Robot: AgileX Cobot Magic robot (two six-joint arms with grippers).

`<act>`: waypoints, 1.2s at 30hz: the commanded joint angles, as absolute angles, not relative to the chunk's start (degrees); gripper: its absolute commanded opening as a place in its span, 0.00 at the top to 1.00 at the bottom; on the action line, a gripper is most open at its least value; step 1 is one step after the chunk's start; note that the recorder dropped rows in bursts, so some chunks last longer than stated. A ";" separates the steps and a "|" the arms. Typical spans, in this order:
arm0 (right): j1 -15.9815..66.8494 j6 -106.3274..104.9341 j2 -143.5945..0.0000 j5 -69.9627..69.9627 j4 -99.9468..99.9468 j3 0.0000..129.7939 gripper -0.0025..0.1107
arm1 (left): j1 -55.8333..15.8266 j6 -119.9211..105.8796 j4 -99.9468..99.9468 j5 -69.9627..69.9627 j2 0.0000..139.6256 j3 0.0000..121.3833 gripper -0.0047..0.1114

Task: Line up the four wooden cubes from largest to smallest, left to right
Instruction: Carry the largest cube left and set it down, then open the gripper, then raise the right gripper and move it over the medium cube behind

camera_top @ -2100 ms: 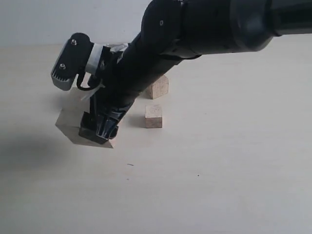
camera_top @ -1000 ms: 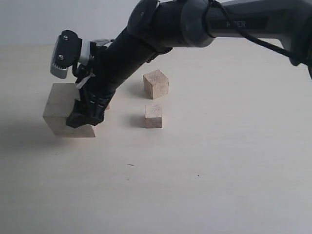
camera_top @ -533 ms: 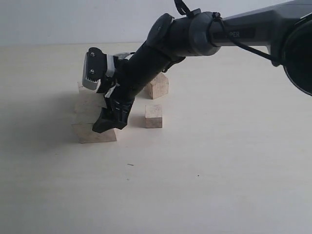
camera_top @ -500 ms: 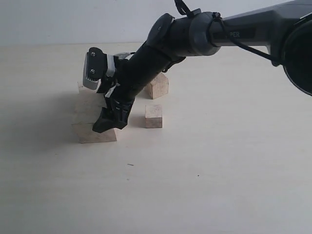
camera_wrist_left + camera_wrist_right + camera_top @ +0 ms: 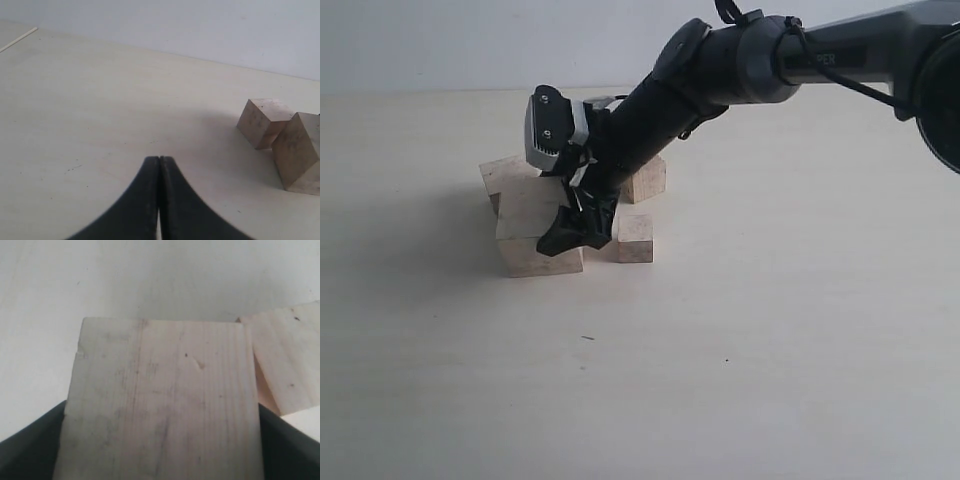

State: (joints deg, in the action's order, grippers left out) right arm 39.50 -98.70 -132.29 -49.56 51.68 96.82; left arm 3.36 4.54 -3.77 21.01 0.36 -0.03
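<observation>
My right gripper (image 5: 578,228) reaches in from the upper right and is shut on the biggest whitish cube (image 5: 532,240), which sits low at the table surface. The right wrist view is mostly filled by this cube (image 5: 160,365), with the dark fingers (image 5: 287,450) pressed on both sides of it. A second large cube (image 5: 504,172) stands just behind it. The small tan cube (image 5: 636,238) lies close to the right of the gripper. A medium cube (image 5: 648,180) is partly hidden behind the arm. My left gripper (image 5: 159,160) is shut and holds nothing, hovering over bare table away from the cubes.
The pale tabletop (image 5: 770,350) stretches to the front and right. A white wall (image 5: 470,40) rises behind it. The left wrist view shows two cubes (image 5: 262,122) side by side near the table's far side.
The right gripper first carried the biggest cube to the left, then brought it back right. It now stands close beside the small tan cube, in front of the second large cube.
</observation>
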 commanded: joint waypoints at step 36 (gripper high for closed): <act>41.73 -54.51 -126.88 -31.00 51.87 108.43 0.24 | 3.30 4.68 -3.69 20.61 0.00 0.00 0.96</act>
